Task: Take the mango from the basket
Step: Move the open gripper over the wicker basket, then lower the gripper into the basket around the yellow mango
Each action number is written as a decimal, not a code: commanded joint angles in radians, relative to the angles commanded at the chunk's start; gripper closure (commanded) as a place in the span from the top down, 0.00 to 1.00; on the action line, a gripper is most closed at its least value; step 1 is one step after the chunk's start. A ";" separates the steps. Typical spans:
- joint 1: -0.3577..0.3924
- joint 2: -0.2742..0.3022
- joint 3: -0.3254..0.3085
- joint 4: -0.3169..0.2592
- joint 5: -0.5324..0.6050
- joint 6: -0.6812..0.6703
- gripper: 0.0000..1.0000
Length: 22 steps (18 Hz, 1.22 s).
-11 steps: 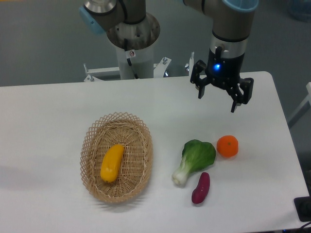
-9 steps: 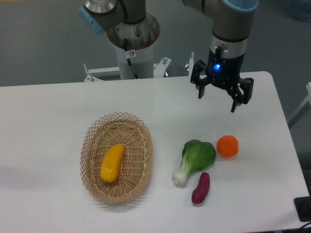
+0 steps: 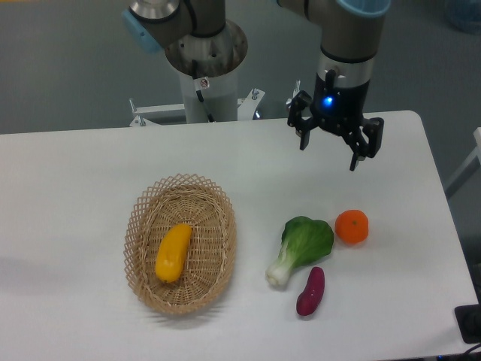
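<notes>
The mango [image 3: 173,253], smooth and yellow-orange, lies lengthwise inside the oval tan wicker basket [image 3: 143,226] at the left middle of the white table. My gripper [image 3: 328,155] hangs open and empty in the air above the back right of the table, far to the right of and behind the basket. Its two black fingers point down and are spread apart. A blue light glows on its body.
A round orange tangerine [image 3: 352,226], a green bok choy [image 3: 302,246] and a purple sweet potato [image 3: 310,291] lie on the table right of the basket, below the gripper. The robot's base column [image 3: 204,56] stands behind the table's back edge.
The gripper has moved slightly left, staying open. The mango, basket and other items have not moved.
</notes>
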 joint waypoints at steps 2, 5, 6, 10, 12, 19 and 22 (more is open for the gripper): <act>-0.031 0.008 -0.014 0.003 -0.003 -0.058 1.00; -0.092 0.011 -0.022 0.005 -0.002 -0.185 1.00; -0.118 0.008 -0.022 0.006 0.000 -0.230 1.00; -0.192 -0.018 -0.026 0.040 0.001 -0.356 1.00; -0.215 -0.024 -0.035 0.068 0.003 -0.382 1.00; -0.270 -0.046 -0.081 0.114 0.028 -0.418 1.00; -0.281 -0.046 -0.101 0.114 0.028 -0.425 1.00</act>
